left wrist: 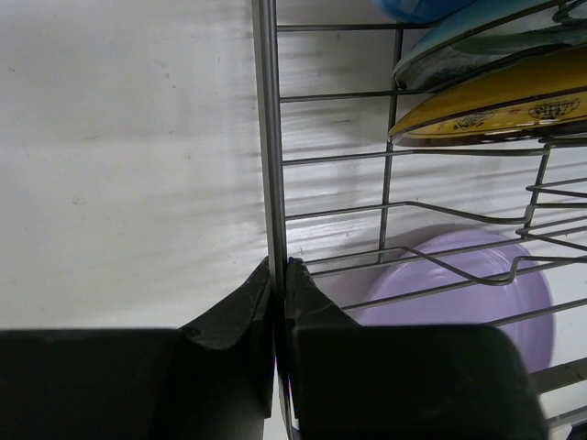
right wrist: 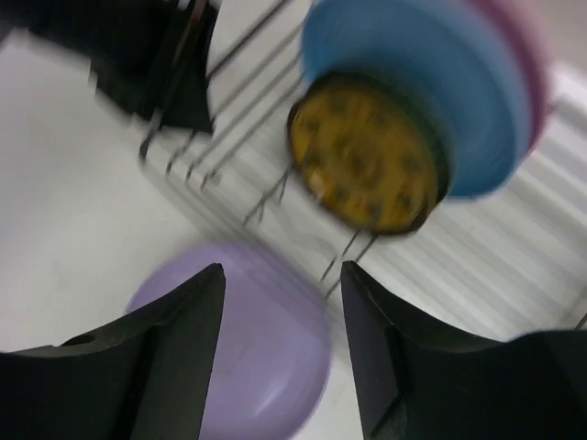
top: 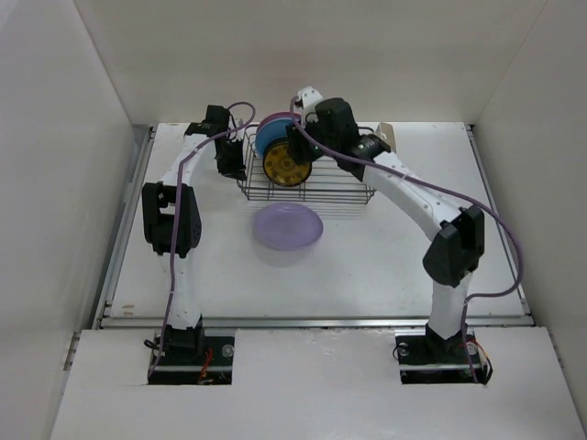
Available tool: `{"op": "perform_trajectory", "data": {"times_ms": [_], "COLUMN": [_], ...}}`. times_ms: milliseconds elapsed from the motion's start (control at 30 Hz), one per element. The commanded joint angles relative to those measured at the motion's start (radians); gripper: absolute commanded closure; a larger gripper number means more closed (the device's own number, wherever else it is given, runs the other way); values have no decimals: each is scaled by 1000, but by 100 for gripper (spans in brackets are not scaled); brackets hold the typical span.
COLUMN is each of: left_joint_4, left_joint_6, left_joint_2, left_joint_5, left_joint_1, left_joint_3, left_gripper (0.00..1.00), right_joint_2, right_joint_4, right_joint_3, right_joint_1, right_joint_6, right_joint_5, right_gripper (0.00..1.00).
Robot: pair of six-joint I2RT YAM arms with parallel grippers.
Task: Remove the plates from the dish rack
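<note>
Wire dish rack [left wrist: 268, 137] rim clamped by left pincer [left wrist: 278, 268], right pincer [right wrist: 282, 271] half open, empty

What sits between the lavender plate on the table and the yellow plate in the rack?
Between the lavender plate and the yellow plate there is only the dish rack, namely its near wire wall. The top view shows this most clearly.

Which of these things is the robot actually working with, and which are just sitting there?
Part of the job:
- dish rack, clamped at its edge wire by the left gripper
- lavender plate, already out on the table
- blue plate, pink plate, golden-yellow plate and teal plate, in the rack
- right gripper, open, facing them

Just there:
- beige cutlery holder
</note>
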Motion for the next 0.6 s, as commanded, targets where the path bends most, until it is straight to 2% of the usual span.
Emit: {"op": "perform_trajectory", "data": {"times_ms": [0, 67, 133, 300, 333, 400, 567], "left_joint_4": [-4, -4, -13, -13, -13, -13, -13], "left_joint_6": [6, 6, 6, -3, -3, -3, -3], "left_joint_2": [-48, -38, -27, -8, -8, 1, 10], "left_joint_5": [53, 53, 53, 53, 53, 53, 53], "left_joint_1": [-7, -7, -7, -7, -7, -7, -7], "left_joint_3": [24, 24, 33, 42, 42, 42, 42], "left_gripper": [100, 100, 100, 100, 100, 100, 100], "right_joint_2": [207, 281, 347, 434, 444, 453, 439], "right_joint_4": [34, 20, 42, 86, 86, 99, 99], "right_joint_3": [197, 304, 337, 400, 400, 400, 360], "right_joint_1": [-71, -96, -105, -125, -125, -125, -125], "right_joint_6": [-44, -53, -53, -53, -44, -44, -44], "right_joint_5": [97, 87, 66, 6, -6, -6, 14], "right_gripper": [43, 43, 43, 54, 62, 69, 70]}}
